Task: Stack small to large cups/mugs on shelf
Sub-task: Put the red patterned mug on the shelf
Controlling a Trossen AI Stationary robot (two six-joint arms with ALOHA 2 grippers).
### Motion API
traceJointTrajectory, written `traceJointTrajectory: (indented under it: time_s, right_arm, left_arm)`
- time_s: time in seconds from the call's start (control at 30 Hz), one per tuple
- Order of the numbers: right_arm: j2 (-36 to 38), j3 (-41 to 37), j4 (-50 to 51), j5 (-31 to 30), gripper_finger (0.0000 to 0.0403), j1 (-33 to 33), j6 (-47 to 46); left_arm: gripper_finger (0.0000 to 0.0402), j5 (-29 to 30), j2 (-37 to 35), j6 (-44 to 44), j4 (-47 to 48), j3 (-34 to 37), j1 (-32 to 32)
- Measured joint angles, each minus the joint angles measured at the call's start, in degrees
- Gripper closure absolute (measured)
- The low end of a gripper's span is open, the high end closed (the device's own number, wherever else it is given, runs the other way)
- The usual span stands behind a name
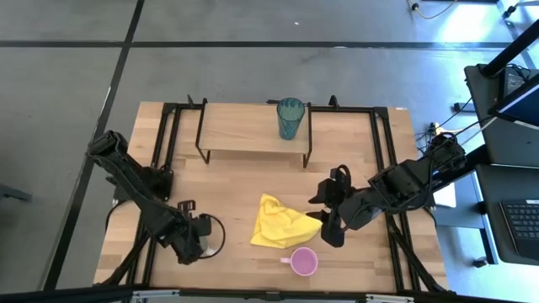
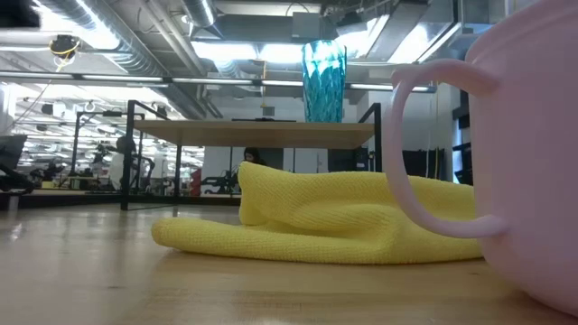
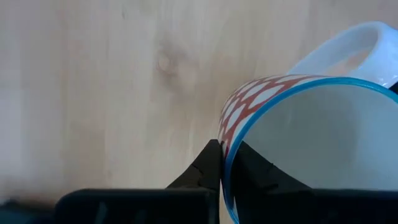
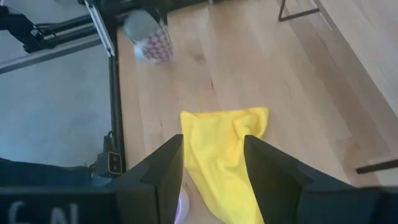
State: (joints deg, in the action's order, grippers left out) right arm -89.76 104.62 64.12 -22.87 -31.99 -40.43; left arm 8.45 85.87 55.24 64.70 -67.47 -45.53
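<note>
At the table's near left corner the left gripper (image 1: 192,240) is pinched on the rim of the white patterned mug (image 3: 298,137): in the left wrist view one dark finger lies against the outside wall and the other sits inside the bowl, with the thin blue-edged lip between them. So the mug is already in this arm's hold, standing mouth-up, its looped handle turned away from the fingers; the shelf (image 1: 244,130) lies well away toward the far side of the table and to the right of that mug, which I judge to be the direction the carry must take. The mug looks like glazed ceramic, smooth and hard, white inside with a red lattice print outside; a rim pinch on such a surface could slip or let the mug swing. The shelf is a pale wooden board on thin black legs, and the taller translucent teal tumbler (image 1: 290,118) stands upright on its right half, ribbed and glassy. Further right, on the tabletop, a crumpled yellow cloth (image 1: 282,223) lies soft and folded, with the small pink mug (image 1: 303,262) just beside its near edge. The right gripper (image 1: 328,220) hovers at the cloth's right side, fingers spread and holding nothing, nearer the pink mug than the left arm is.
</note>
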Motion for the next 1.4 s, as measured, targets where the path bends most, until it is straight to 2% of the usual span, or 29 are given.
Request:
traceJointTrajectory:
  time_s: [0.1, 0.23, 0.4, 0.6, 0.73, 0.87, 1.07, 1.17, 1.23, 1.3, 1.4]
  right_arm:
    - [0.0, 0.0, 1.1, 0.0, 0.0233, -0.1, -0.1]
    - [0.0, 0.0, 1.7, 0.0, 0.0233, 0.0, -0.1]
    - [0.0, 0.0, 2.5, 0.0, 0.0233, -0.1, 0.0]
    - [0.3, 0.0, 3.8, 0.0, 0.0233, -1.0, -1.2]
    - [1.5, 0.0, 4.0, 0.0, 0.0233, -3.1, -3.6]
    - [3.1, 0.0, 4.0, -0.8, 0.0243, -5.4, -8.0]
    - [3.6, 0.0, 4.1, -6.7, 0.0275, -7.3, -12.0]
    - [3.6, 0.0, 4.3, -11.6, 0.0287, -6.8, -14.3]
    - [3.6, 0.0, 4.3, -16.5, 0.0291, -6.4, -16.4]
    - [3.6, 0.0, 4.4, -20.8, 0.0292, -6.4, -17.7]
    - [3.6, 0.1, 5.1, -25.2, 0.0291, -6.1, -19.6]
  left_arm:
    - [0.0388, 0.5, -0.9, -6.2, 3.8, -6.5, 2.4]
    - [0.0389, 1.0, -0.9, -18.0, 14.0, -18.3, 7.1]
    - [0.0389, 6.1, -0.7, -36.8, 26.6, -31.9, 16.4]
    - [0.0389, 7.8, 0.8, -66.6, 25.9, -41.7, 30.5]
    - [0.0389, 8.4, 3.0, -80.9, 24.8, -44.8, 39.6]
    - [0.0389, 5.6, 5.6, -92.4, 25.5, -45.8, 46.6]
    - [0.0389, 5.7, 10.6, -105.7, 22.9, -46.1, 55.6]
    - [0.0388, 5.0, 11.7, -108.4, 17.5, -46.1, 59.8]
    - [0.0389, 1.5, 11.2, -108.0, 12.6, -46.1, 62.8]
    - [0.0388, -2.4, 10.6, -106.8, 11.7, -46.3, 65.0]
    - [0.0388, -4.2, 10.8, -106.6, 11.1, -46.3, 67.5]
